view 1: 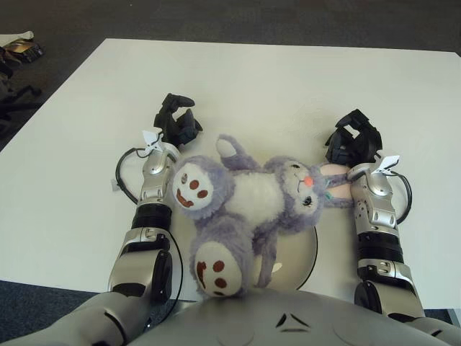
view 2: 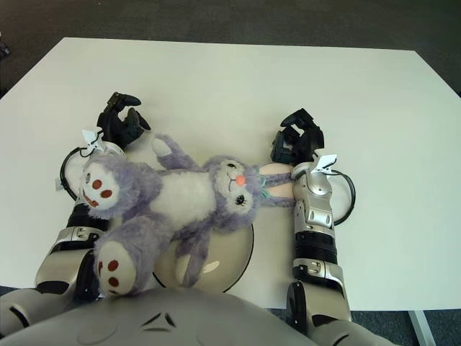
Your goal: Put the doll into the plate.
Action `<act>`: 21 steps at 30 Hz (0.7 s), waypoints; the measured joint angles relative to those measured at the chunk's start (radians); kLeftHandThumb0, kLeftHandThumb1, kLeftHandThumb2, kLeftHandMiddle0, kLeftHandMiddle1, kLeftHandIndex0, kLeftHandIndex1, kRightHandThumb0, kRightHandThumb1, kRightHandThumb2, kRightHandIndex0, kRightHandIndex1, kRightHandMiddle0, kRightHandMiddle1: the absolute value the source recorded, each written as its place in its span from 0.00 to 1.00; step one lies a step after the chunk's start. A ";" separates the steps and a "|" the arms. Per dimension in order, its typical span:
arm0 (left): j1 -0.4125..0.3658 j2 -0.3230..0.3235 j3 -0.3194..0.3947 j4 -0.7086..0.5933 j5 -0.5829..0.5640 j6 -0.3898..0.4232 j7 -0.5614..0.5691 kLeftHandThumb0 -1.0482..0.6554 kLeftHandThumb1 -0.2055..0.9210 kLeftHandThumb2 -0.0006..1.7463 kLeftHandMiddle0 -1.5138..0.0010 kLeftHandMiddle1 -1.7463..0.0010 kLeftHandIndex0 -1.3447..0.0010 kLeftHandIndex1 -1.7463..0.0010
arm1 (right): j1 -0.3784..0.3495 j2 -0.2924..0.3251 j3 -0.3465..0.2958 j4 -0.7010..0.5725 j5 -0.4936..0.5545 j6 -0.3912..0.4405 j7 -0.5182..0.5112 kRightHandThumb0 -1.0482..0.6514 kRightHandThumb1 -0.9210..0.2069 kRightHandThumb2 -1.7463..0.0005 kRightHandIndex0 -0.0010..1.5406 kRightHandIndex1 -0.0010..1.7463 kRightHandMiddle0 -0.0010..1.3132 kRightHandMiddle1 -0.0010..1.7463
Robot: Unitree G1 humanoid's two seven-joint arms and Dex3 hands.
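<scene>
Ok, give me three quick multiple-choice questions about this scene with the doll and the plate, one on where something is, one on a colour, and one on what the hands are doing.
1. Where is the doll?
A. Lying across the plate
B. On the floor
C. At the table's far edge

2. What colour are the doll's paw pads?
A. Green
B. Dark red
C. Yellow

3. What are the hands doing?
A. Both grip the doll
B. Only the left hand grips it
C. Neither holds anything

Answers:
1. A, its body covers most of the plate at the near edge of the table.
2. B, dark red spots show on both cream soles.
3. C, the left hand and the right hand sit apart from the doll's body on either side, fingers gripping nothing.
</scene>
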 measured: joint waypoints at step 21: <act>-0.001 0.000 -0.001 -0.014 0.026 0.038 0.055 0.36 0.59 0.65 0.40 0.00 0.63 0.00 | -0.003 -0.010 0.010 0.024 0.002 0.016 -0.002 0.61 0.87 0.00 0.57 1.00 0.51 1.00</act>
